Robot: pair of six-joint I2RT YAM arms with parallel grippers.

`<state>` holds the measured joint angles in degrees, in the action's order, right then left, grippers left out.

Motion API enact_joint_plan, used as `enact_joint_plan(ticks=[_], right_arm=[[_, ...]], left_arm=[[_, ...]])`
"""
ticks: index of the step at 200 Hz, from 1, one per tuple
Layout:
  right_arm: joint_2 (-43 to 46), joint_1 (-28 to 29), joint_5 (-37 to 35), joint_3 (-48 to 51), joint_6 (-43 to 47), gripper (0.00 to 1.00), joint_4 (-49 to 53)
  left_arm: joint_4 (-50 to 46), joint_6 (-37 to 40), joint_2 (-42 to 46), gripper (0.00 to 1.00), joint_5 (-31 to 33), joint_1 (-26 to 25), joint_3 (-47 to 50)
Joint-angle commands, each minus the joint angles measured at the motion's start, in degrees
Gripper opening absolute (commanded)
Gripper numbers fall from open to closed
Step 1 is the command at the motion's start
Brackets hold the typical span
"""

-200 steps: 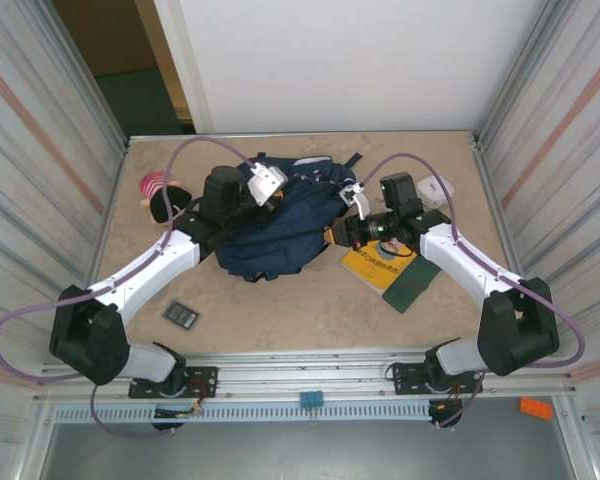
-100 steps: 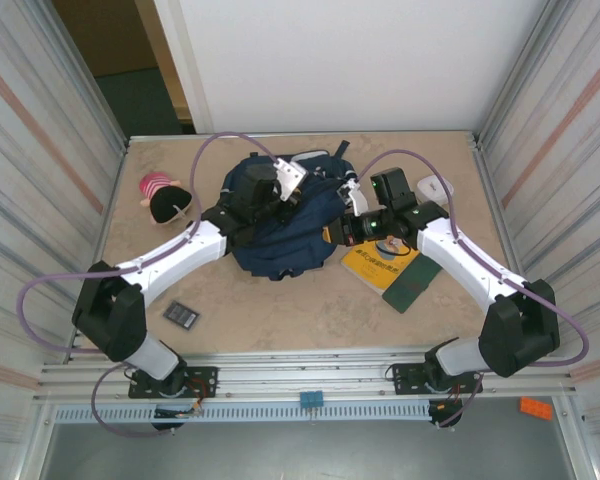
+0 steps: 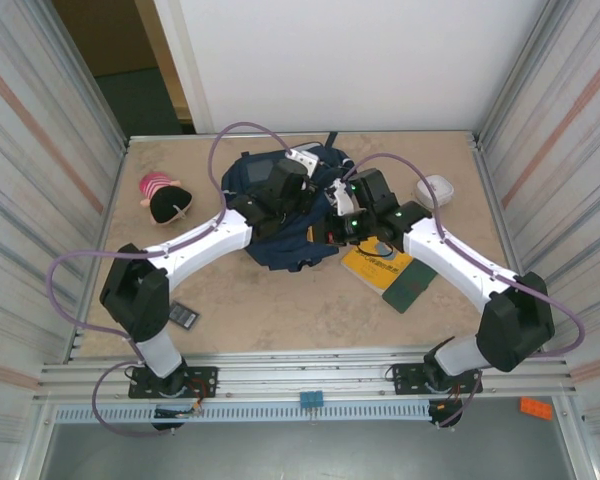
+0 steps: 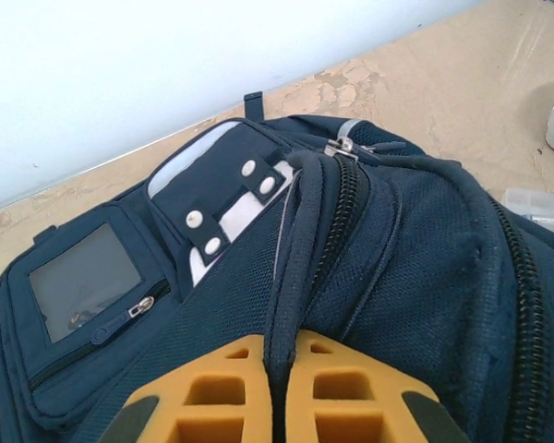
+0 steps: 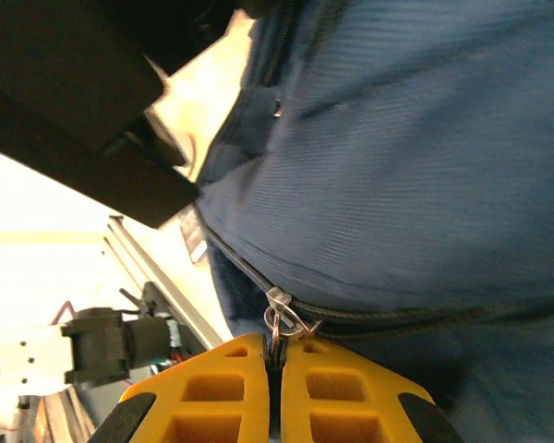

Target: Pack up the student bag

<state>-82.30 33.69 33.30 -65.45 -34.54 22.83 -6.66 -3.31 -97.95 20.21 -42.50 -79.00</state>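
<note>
Well, my student bag (image 3: 280, 240) lies toward the back middle of the desk (image 3: 280, 310), a navy heap with both my arms reaching in over it; from the left wrist I look along its top, where a white patch (image 4: 226, 208) carries dark tabs with metal snaps, a clear window pocket (image 4: 83, 277) sits at the left and a heavy zip runs up to a silver slider (image 4: 342, 146). My left fingers (image 4: 300, 360) are pressed together on a raised fold of the bag's fabric just beside that zip; my right fingers (image 5: 282, 369) are pinched on the metal zip pull (image 5: 282, 318) at the bag's lower edge, blue cloth hanging above them. On the desk, a yellow book (image 3: 380, 262) lies touching the bag's right side, with a dark green book (image 3: 412, 285) against it; a white case (image 3: 435, 188) sits near the right wall; a pink-and-black plush toy (image 3: 163, 197) lies well apart on the left, and a small dark card (image 3: 181, 314) near my left arm's base.
</note>
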Motion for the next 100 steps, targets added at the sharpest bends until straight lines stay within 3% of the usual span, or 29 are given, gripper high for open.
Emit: enact_joint_plan(ticks=[1, 21, 58, 78, 100], right_arm=[[0.24, 1.05, 5.17, 2.31, -7.54, 0.07, -8.1], [1.86, -1.07, 5.33, 3.7, -8.03, 0.28, -9.16], [7.42, -8.54, 5.8, 9.52, -11.78, 0.59, -11.16], [8.39, -11.82, 5.78, 11.99, -17.07, 0.64, -14.19], [7.63, -11.29, 3.77, 14.47, -23.5, 0.66, -20.72]], left_arm=[[4.79, -0.8, 0.81, 0.0, 1.99, 0.59, -1.33], [11.33, 3.89, 4.16, 0.0, -6.19, 1.54, 4.2], [19.35, 5.92, 9.65, 0.0, -30.66, 8.43, 11.64], [21.06, 8.67, 10.85, 0.0, -40.49, 11.18, 13.31], [19.38, 12.4, 11.38, 0.0, -47.2, 12.68, 12.86]])
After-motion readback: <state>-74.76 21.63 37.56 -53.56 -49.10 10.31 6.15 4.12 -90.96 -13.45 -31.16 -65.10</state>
